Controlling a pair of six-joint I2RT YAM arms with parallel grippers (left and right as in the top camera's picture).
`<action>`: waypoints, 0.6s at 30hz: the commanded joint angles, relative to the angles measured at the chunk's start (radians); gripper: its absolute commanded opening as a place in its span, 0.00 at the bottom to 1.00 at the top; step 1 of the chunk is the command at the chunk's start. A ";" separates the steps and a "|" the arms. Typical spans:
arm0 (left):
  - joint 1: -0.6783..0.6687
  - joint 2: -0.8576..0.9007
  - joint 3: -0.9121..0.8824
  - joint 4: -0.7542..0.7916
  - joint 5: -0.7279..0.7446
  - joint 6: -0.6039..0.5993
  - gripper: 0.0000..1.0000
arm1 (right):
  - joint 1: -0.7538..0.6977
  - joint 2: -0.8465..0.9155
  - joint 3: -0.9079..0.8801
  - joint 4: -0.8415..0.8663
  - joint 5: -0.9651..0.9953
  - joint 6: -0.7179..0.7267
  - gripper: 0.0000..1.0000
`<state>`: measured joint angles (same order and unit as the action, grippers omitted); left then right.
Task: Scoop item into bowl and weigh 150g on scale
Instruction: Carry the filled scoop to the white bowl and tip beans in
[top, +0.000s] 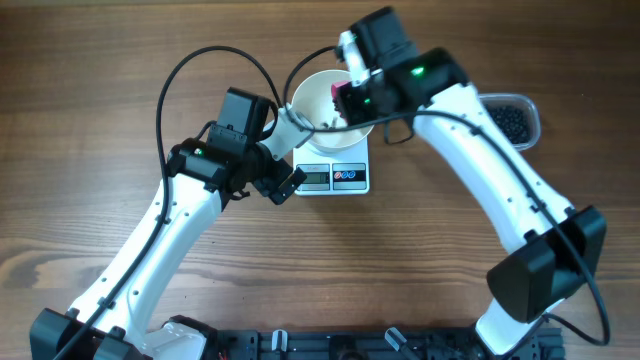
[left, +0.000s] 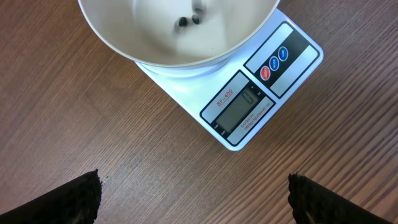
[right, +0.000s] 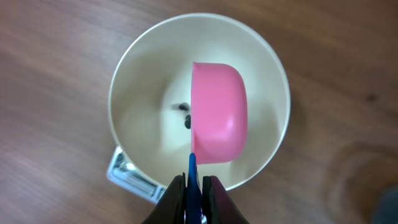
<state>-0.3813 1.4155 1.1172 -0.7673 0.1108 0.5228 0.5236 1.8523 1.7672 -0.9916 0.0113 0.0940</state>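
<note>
While the right gripper (right: 194, 184) pinches the thin blue handle (right: 192, 167) of the pink scoop (right: 217, 115), its jaws pressed tight on it, the scoop hangs tipped on edge over the bowl (right: 134, 74). Only a few black beads (right: 186, 116) lie on the bowl's floor. More are spilling from the scoop, and the others sit in the tub (top: 512, 120), well apart at the far right. The bowl rests on the scale (right: 124, 171), whose display is too small to read. The left gripper (left: 196, 196) is spread wide and holds nothing, hovering over the table (top: 100, 150) near the scale's front. The beads look hard, round and light, so they will likely roll and bounce. They are best handled only through the scoop, carried level and tipped low. The narrow handle may let the scoop twist in the pinch. The bowl looks light and may slide on the scale if nudged.
</note>
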 joint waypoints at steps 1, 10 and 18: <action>0.004 -0.008 -0.003 -0.001 0.016 0.020 1.00 | 0.055 -0.034 0.028 0.020 0.245 0.019 0.04; 0.004 -0.008 -0.004 -0.001 0.016 0.020 1.00 | 0.085 -0.050 0.028 0.038 0.303 0.014 0.04; 0.004 -0.008 -0.004 -0.001 0.016 0.020 1.00 | 0.085 -0.076 0.028 0.041 0.302 0.011 0.04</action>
<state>-0.3813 1.4155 1.1172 -0.7673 0.1108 0.5228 0.6014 1.8191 1.7679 -0.9558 0.2897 0.0940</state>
